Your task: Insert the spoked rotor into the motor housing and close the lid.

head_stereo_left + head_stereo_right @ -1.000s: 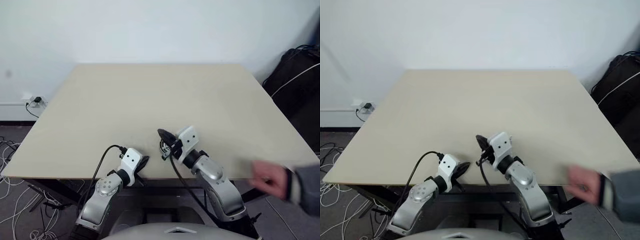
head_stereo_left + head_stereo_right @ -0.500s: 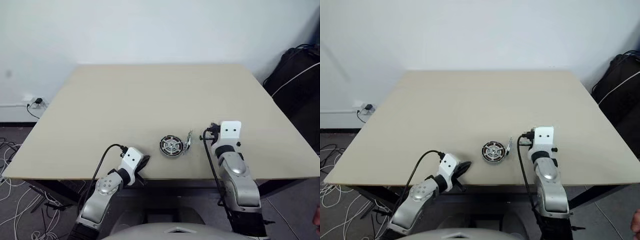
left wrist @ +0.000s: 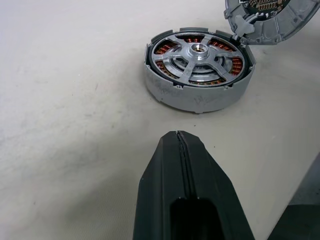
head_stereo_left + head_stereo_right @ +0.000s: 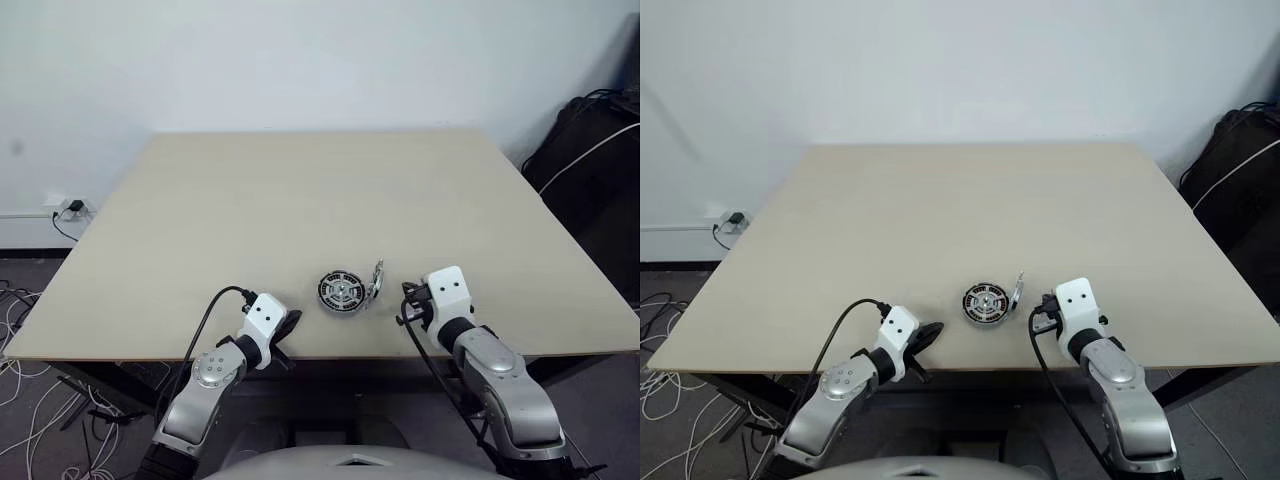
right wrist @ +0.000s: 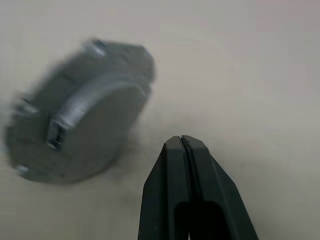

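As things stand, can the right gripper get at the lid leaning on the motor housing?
Probably yes. The right gripper, shut, sits just beside the lid, which stands on edge against the motor housing; only bare table lies between them.

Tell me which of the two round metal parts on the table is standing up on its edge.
The lid: it stands tilted on its rim, leaning against the motor housing, which lies flat with the spoked rotor in it.

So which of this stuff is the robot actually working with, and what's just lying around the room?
Part of the job:
- motor housing, on the table
- spoked rotor, already seated inside the housing
- lid, propped on edge against the housing, not yet closed
- left gripper and right gripper, both shut and empty

Just lying about:
- black bag beside the table
- cables on the floor
- wall socket
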